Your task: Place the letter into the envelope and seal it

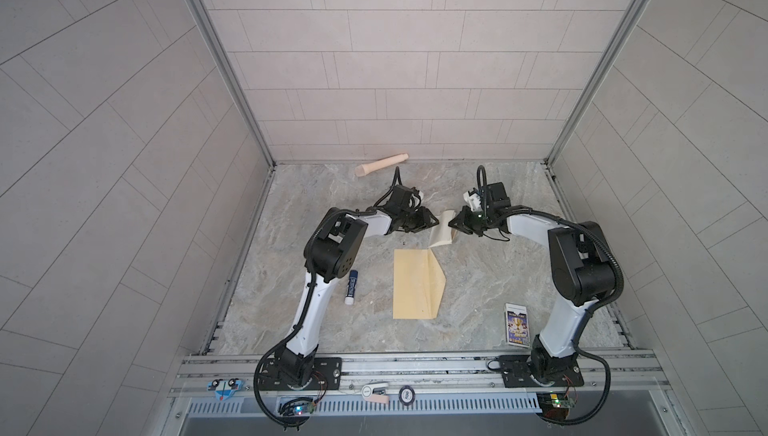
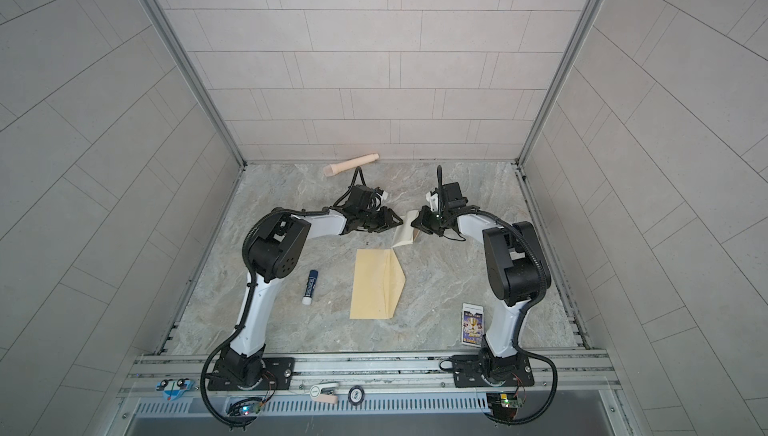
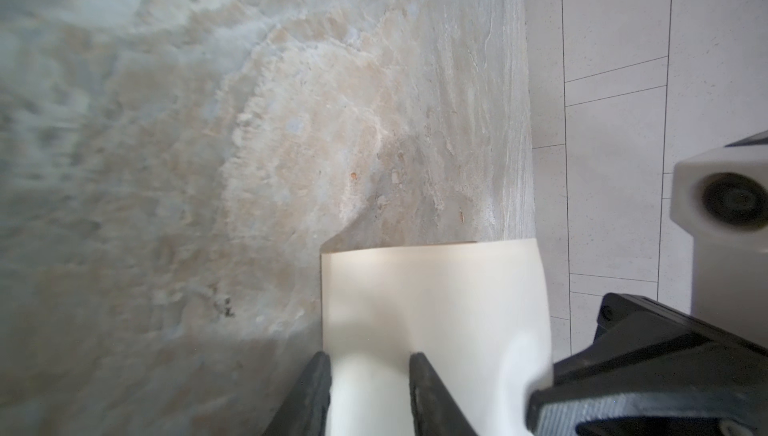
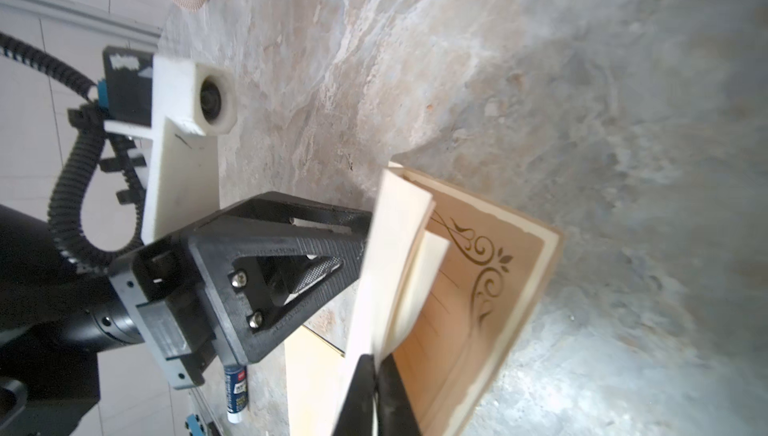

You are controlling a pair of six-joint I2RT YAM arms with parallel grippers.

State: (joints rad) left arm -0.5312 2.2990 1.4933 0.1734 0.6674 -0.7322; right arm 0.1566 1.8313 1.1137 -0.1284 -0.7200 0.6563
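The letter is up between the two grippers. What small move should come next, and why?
Probably draw the left fingers back off the letter. The right fingers are shut on its edge, so it seems secured, and the envelope lies flat nearby, flap open.

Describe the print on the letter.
Dark scrolling flourish at one corner of the letter; best seen in the right wrist view.
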